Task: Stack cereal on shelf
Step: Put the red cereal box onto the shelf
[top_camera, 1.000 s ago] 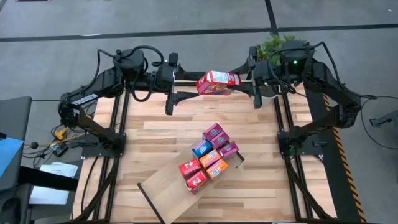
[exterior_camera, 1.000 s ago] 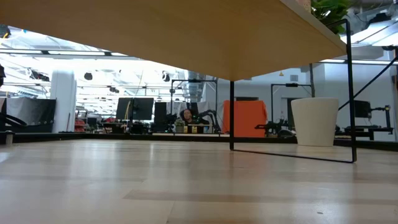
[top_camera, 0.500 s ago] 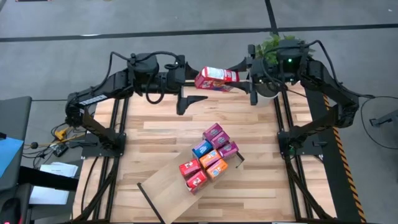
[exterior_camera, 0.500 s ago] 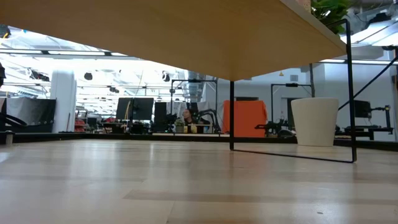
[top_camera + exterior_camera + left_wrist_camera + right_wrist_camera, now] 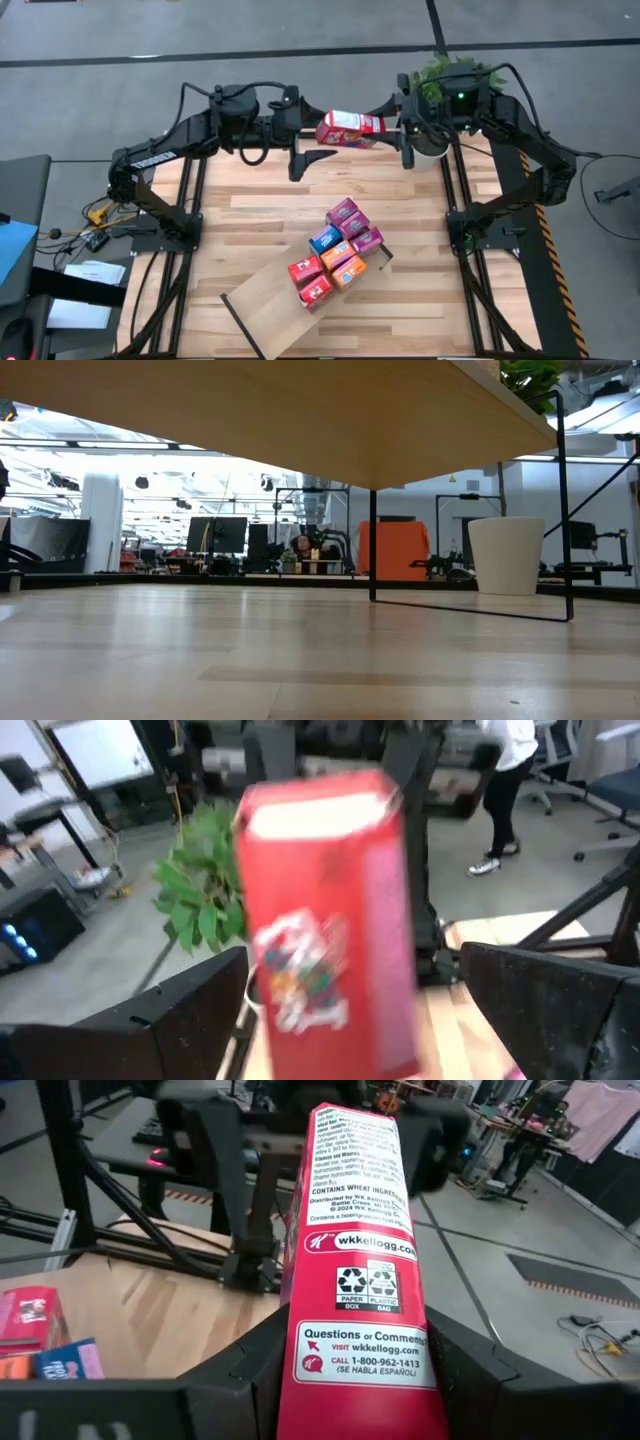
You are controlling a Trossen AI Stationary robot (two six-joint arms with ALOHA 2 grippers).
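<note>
The left gripper (image 5: 312,152) has just let go, its jaws spread wide. Now only the right gripper (image 5: 392,128) pinches the red cereal box (image 5: 350,128), up at twelve o'clock above the tabletop (image 5: 260,210). It can go to the shelf (image 5: 270,305) at six o'clock, where other boxes (image 5: 338,252) sit.

One camera stares straight down, another skims the surface (image 5: 300,660) beneath the shelf (image 5: 300,420); both wrist cameras closely face one red box (image 5: 355,1270).
</note>
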